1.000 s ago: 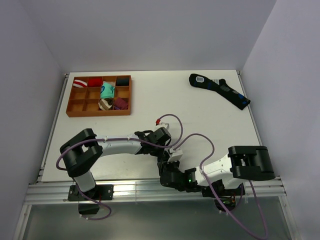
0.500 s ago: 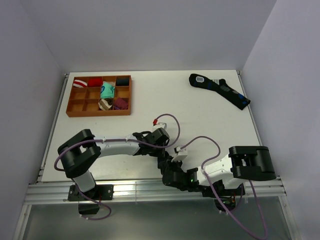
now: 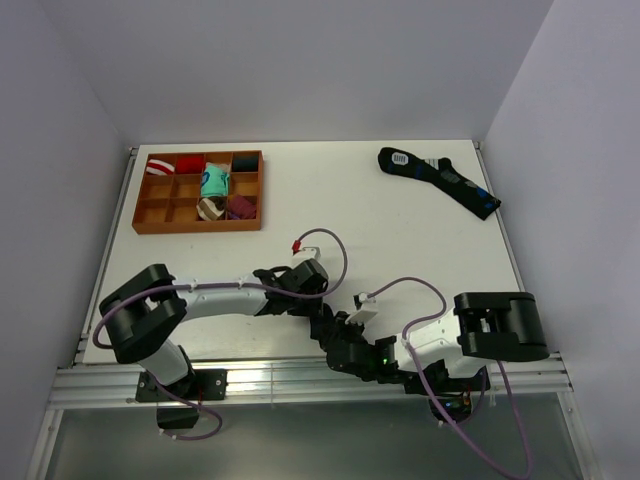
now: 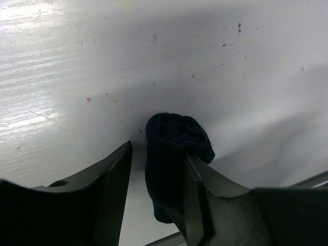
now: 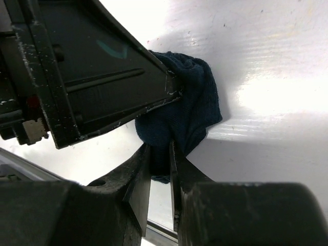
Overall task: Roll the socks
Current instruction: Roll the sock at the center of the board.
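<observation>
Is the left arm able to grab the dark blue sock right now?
Probably yes. The left tool is open with the dark blue sock sitting between its fingers, nothing blocking. The right tool pinches one end of the sock, so it is crowded there.

You have open table (image 3: 400,235) between the tray (image 3: 197,229) far left and the long sock (image 3: 445,182) far right. At the near edge, the left gripper (image 4: 156,159) and right gripper (image 5: 160,154) crowd the socks (image 4: 171,138), blocking side approach

Rolled dark navy socks (image 4: 171,154) lie on the white tabletop (image 4: 77,77) between the left tool's (image 4: 157,149) spread fingers, touching one.
</observation>
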Available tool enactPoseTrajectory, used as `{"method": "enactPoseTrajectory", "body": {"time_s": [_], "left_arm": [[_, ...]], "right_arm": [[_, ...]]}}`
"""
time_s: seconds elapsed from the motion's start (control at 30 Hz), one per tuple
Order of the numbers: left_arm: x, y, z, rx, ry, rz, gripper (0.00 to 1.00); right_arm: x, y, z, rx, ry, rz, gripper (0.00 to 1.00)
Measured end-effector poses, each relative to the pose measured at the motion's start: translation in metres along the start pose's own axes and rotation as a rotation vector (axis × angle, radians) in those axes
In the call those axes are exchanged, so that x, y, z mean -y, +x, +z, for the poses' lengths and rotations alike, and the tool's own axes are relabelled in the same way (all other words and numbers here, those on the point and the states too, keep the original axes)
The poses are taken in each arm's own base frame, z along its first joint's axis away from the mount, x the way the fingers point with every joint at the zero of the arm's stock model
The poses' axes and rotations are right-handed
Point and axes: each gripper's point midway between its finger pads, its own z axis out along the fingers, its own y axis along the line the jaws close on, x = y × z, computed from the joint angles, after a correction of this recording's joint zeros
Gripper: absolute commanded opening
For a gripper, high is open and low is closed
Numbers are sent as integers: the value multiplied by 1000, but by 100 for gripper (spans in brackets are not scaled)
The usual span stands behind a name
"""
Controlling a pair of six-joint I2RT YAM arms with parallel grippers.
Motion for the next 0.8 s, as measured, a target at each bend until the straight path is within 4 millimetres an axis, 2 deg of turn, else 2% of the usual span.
{"method": "enactPoseTrajectory", "body": {"time_s": [0.37, 0.4, 0.43, 0.8], "left_arm": [[-8, 1, -10, 19, 10, -24, 53], [-8, 0, -11, 22, 14, -26, 55], [-8, 0, -12, 24, 15, -28, 60], [-15, 1, -16, 32, 34, -59, 60]], "right_arm": [[-3, 7, 2, -26, -9, 41, 24], [-3, 7, 2, -28, -9, 42, 24], [-3, 7, 2, -28, -9, 43, 23], [-5, 9, 4, -36, -21, 70, 22]]}}
